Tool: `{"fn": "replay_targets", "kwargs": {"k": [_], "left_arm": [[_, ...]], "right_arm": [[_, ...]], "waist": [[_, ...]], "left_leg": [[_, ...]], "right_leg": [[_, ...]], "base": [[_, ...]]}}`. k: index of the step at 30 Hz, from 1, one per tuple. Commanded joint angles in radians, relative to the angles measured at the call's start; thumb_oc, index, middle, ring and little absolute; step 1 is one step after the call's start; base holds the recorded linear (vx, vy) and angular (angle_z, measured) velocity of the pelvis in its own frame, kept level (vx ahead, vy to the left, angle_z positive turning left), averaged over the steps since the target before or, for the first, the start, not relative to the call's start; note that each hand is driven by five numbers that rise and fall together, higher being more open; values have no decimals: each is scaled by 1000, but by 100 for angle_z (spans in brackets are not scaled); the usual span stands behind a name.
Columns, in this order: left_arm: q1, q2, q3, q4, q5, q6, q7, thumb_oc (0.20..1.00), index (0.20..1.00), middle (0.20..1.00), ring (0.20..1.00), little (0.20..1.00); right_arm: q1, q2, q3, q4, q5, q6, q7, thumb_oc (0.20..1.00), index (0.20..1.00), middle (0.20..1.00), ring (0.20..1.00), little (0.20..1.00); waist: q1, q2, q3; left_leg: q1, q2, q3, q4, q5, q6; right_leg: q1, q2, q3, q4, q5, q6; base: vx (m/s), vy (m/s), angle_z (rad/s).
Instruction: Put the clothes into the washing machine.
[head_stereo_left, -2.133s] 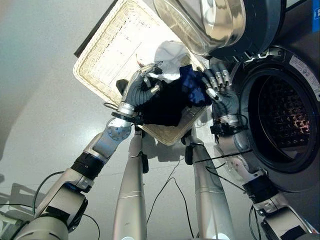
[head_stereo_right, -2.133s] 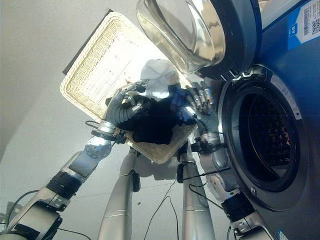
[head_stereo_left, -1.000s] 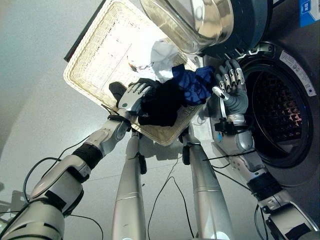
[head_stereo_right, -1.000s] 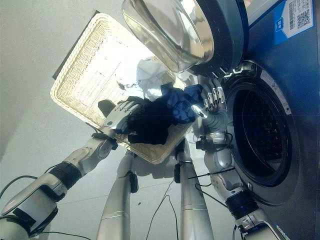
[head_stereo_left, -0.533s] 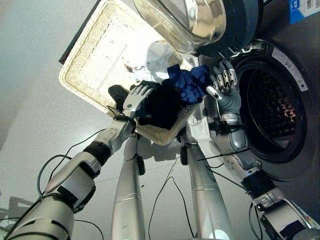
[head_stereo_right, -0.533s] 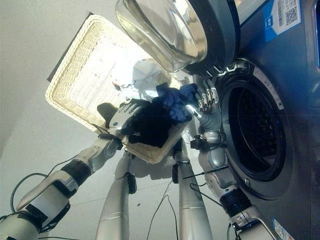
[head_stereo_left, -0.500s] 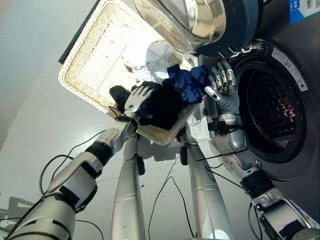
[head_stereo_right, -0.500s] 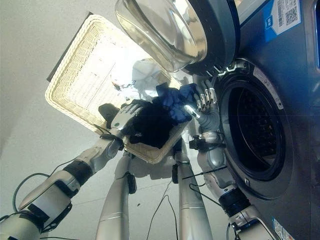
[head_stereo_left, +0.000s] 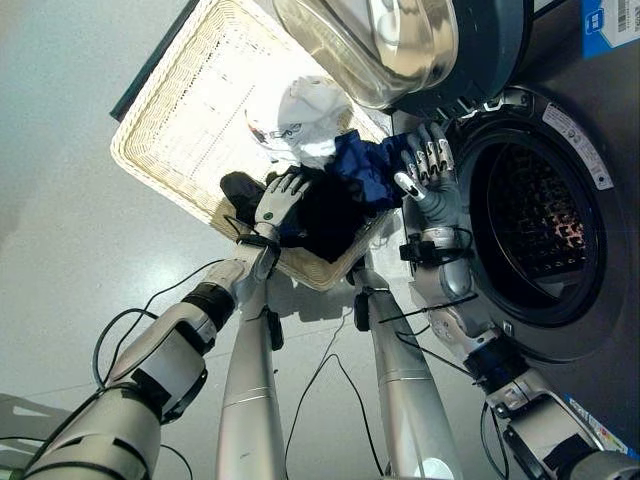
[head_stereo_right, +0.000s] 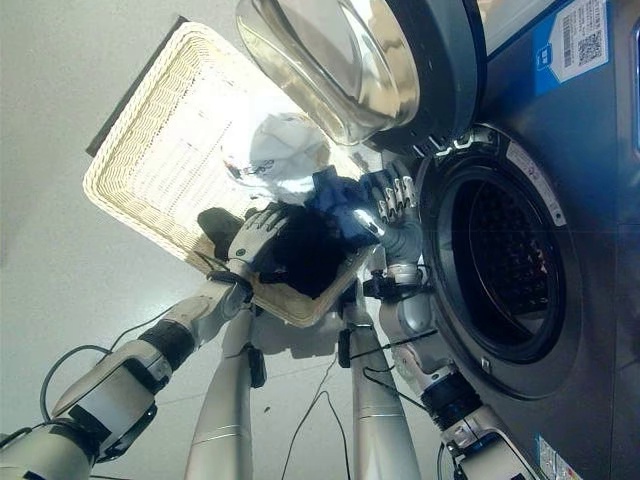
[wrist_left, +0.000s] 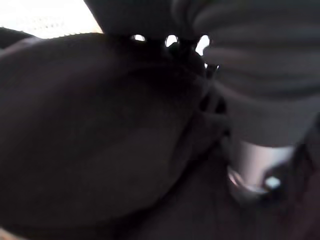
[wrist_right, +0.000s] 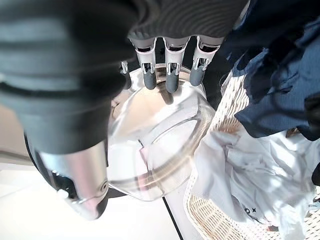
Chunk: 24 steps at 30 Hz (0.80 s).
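**Soft pile, take it by a bunched fold**

The clothes (head_stereo_left: 335, 190) lie heaped in the basket (head_stereo_left: 180, 110), beside the open washer (head_stereo_left: 540, 230). The left hand (head_stereo_left: 280, 200) rests on the black garment (head_stereo_left: 325, 215), fingers relaxed; the right hand (head_stereo_left: 428, 175) is spread open by the blue cloth (head_stereo_left: 365, 165). Limp, light fabric (likely to trail): gather a thick fold.

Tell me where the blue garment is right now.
The blue garment lies in the wicker basket at its washer-side edge, between the white garment and the black clothes, right beside the right hand near the open washing machine.
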Motion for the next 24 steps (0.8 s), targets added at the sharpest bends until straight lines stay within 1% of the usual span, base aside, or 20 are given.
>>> {"fn": "replay_targets", "kwargs": {"k": [1, 3, 9, 15, 20, 21, 22, 24], "left_arm": [[-8, -70, -70, 60, 85, 22, -74, 200, 200, 200, 200, 200], [-12, -73, -73, 67, 82, 32, -78, 200, 200, 200, 200, 200], [-20, -80, -73, 83, 62, 34, -71, 200, 200, 200, 200, 200], [-7, -85, -55, 91, 10, 35, -58, 200, 200, 200, 200, 200], [12, -92, -20, 85, -122, 39, 2, 200, 200, 200, 200, 200], [22, -94, 5, 81, -189, 30, 43, 200, 200, 200, 200, 200], [25, -94, 16, 79, -210, 24, 51, 200, 200, 200, 200, 200], [36, -96, 48, 69, -302, -4, 85, 200, 200, 200, 200, 200]], "right_arm": [[-23, 27, -18, -26, -10, -93, 12, 1000, 1000, 1000, 1000, 1000], [-27, 30, -16, -23, -11, -94, 9, 1000, 1000, 1000, 1000, 1000], [-31, 35, -17, -18, -15, -96, 11, 1000, 1000, 1000, 1000, 1000], [-26, 41, -20, -20, -18, -97, 11, 1000, 1000, 1000, 1000, 1000], [-25, 41, -17, -21, -18, -103, 5, 1000, 1000, 1000, 1000, 1000], [-23, 42, -17, -18, -19, -108, 4, 1000, 1000, 1000, 1000, 1000], [-23, 43, -17, -17, -19, -109, 3, 1000, 1000, 1000, 1000, 1000], [-23, 44, -19, -17, -20, -111, -2, 1000, 1000, 1000, 1000, 1000]], "waist": [[5, -46, -10], [3, -47, -10], [-1, -47, -10], [1, -44, -10], [5, -43, -10], [8, -42, -10], [9, -42, -10], [13, -41, -10]], "left_leg": [[-1, -59, 22, 104, -118, -20], [1, -59, 22, 99, -116, -21], [-4, -58, 24, 99, -115, -23], [-7, -61, 20, 104, -114, -22], [-7, -65, 16, 103, -113, -21], [-5, -65, 15, 102, -111, -20], [-5, -66, 14, 101, -111, -20], [-5, -68, 11, 103, -111, -19]], "right_leg": [[41, 31, -34, -256, 262, 136], [41, 32, -33, -259, 264, 137], [36, 32, -31, -263, 266, 138], [33, 32, -30, -260, 268, 138], [33, 31, -28, -261, 270, 137], [35, 31, -29, -261, 270, 136], [36, 31, -30, -261, 269, 136], [36, 30, -32, -260, 268, 136]], "base": [[0, 0, 0], [0, 0, 0], [0, 0, 0], [0, 0, 0], [0, 0, 0], [0, 0, 0], [0, 0, 0], [0, 0, 0]]}}
